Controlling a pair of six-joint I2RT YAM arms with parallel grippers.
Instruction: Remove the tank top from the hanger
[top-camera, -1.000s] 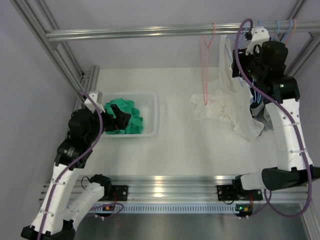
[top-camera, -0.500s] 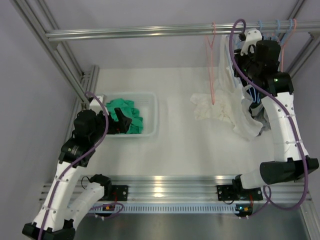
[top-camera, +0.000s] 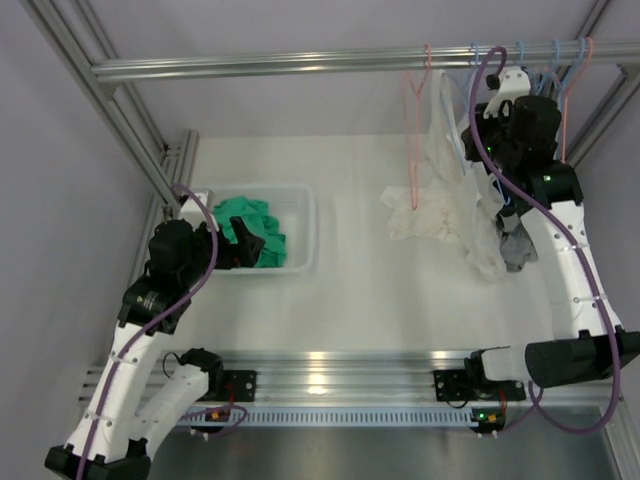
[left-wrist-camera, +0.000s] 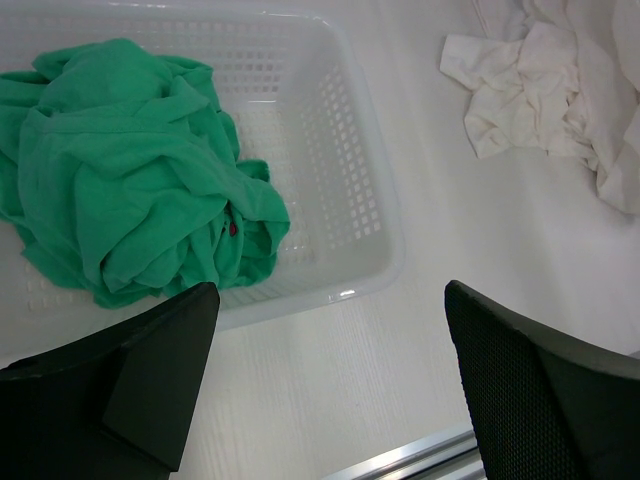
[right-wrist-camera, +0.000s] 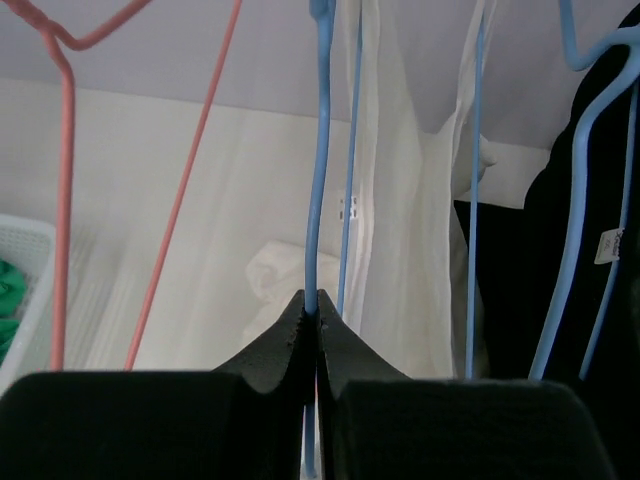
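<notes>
Only the right wrist view shows the right gripper (right-wrist-camera: 316, 302) clenched on the wire of a blue hanger (right-wrist-camera: 318, 150), with the white tank top (right-wrist-camera: 400, 230) hanging just beside it. The overhead view shows that this is under the right end of the rail (top-camera: 300, 65), where the top's lower part trails onto the table (top-camera: 350, 300). Well away from the rail, the left gripper (left-wrist-camera: 328, 300) is spread wide by a basket (left-wrist-camera: 370, 200) of green cloth (left-wrist-camera: 130, 200).

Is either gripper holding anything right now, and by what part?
Right gripper pinches the blue hanger by one wire arm, beside the white tank top. Left gripper is open, holding nothing.
</notes>
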